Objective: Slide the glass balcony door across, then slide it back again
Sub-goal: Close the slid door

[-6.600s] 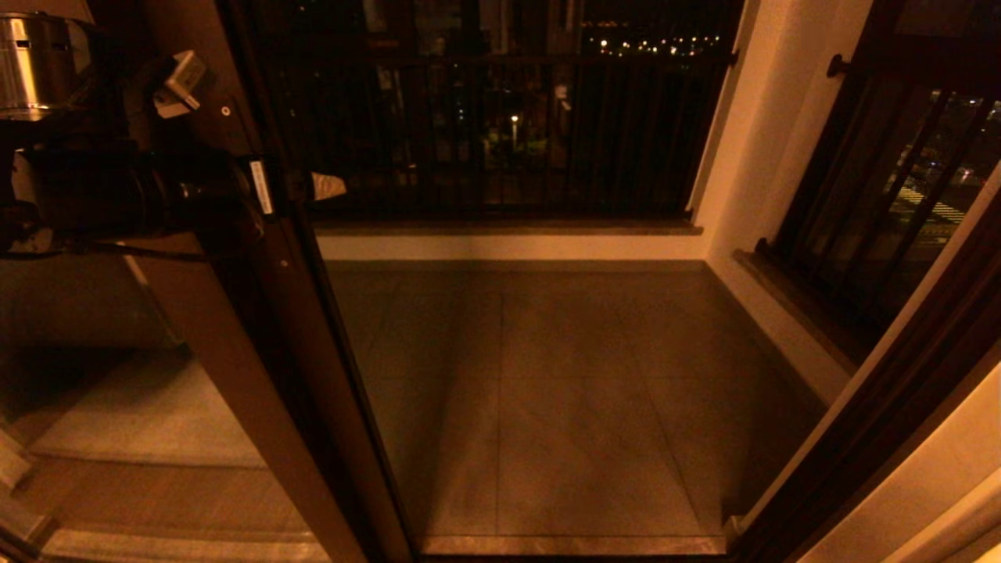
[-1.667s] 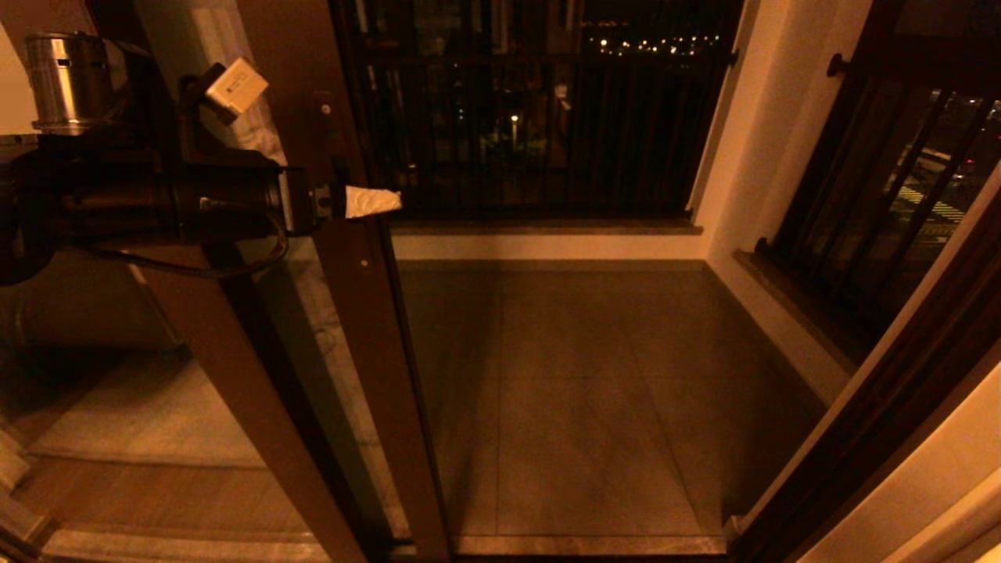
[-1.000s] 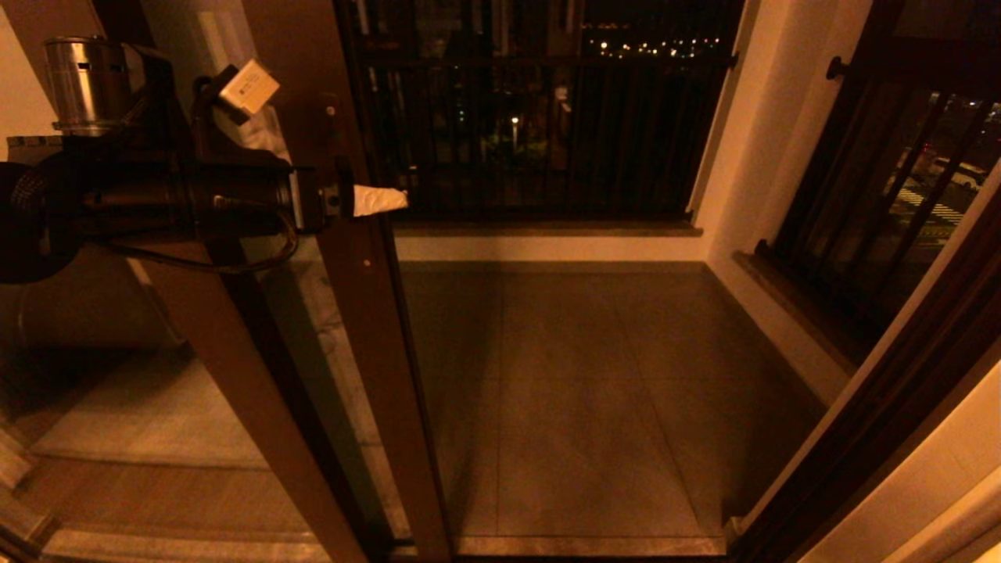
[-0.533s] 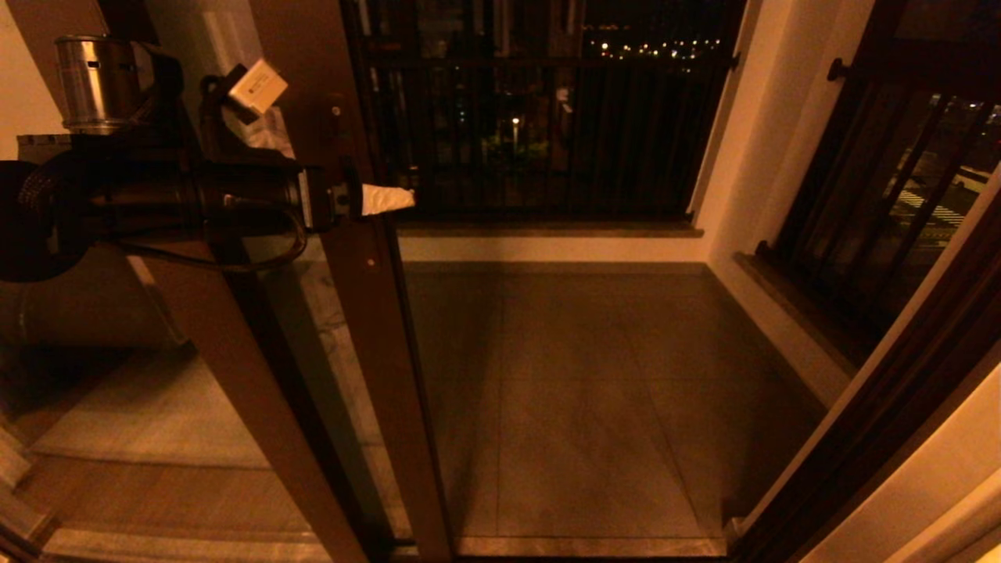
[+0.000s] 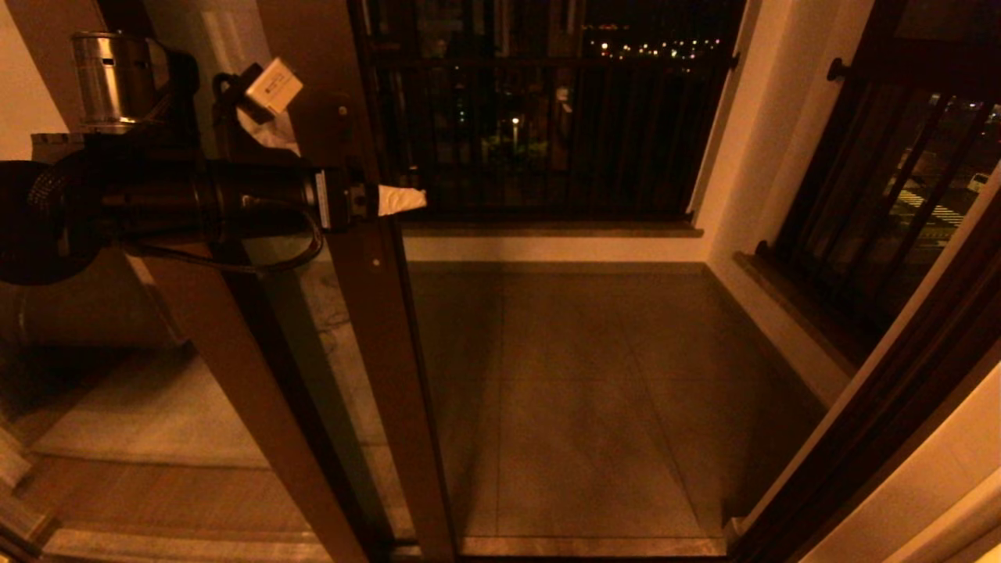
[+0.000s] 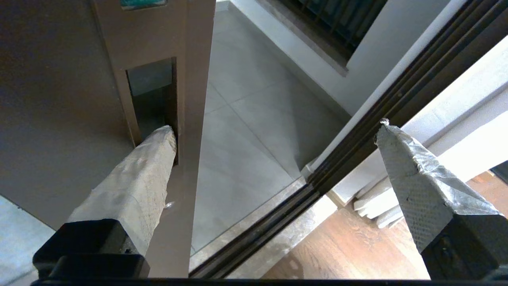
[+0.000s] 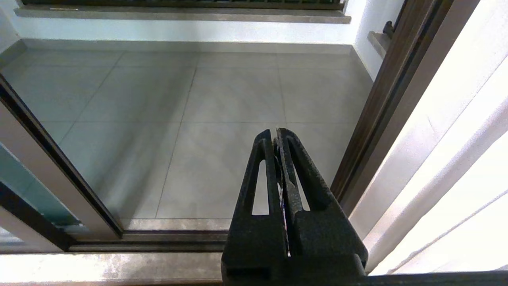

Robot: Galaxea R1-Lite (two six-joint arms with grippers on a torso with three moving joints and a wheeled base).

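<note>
The glass balcony door [image 5: 383,336] is a tall brown-framed pane; its upright stands left of the middle of the doorway. My left gripper [image 5: 391,201] reaches across to that upright at handle height. In the left wrist view the left gripper [image 6: 276,127] is open wide: one taped finger [image 6: 151,159] has its tip hooked inside the dark recessed handle [image 6: 152,95], while the other finger [image 6: 401,159] hangs free on the doorway side. A green mark [image 6: 143,3] shows above the handle. My right gripper [image 7: 276,133] is shut on nothing, parked low near the right jamb.
A second brown upright without handle [image 5: 235,367] stands in front of and left of the door. The black barred railing [image 5: 547,117] closes the balcony's far side. The floor track [image 7: 119,236] runs along the threshold, and the right jamb [image 5: 876,422] bounds the doorway.
The door's upright has slid a little further right, with my left gripper moving right along with it. The right gripper cannot be compared.
</note>
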